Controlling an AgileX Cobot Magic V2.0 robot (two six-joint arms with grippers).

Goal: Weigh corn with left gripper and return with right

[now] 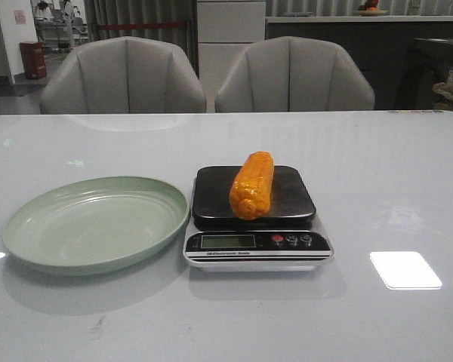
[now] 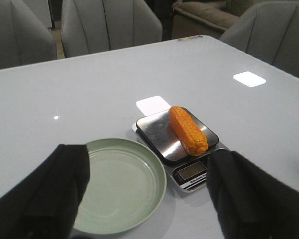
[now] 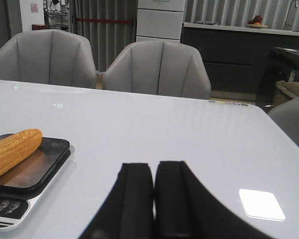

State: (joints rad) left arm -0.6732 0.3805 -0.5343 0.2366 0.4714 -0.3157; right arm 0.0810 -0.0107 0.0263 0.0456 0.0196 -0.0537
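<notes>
The orange-yellow corn lies along the black platform of the kitchen scale, one blunt end toward the display. It also shows in the left wrist view and the right wrist view. My left gripper is open and empty, its two black fingers spread wide, held back above the near edge of the green plate. My right gripper is partly open and empty, over bare table to the right of the scale. Neither gripper shows in the front view.
An empty pale green plate sits just left of the scale. Two grey chairs stand behind the table's far edge. Bright light reflections lie on the glossy white table.
</notes>
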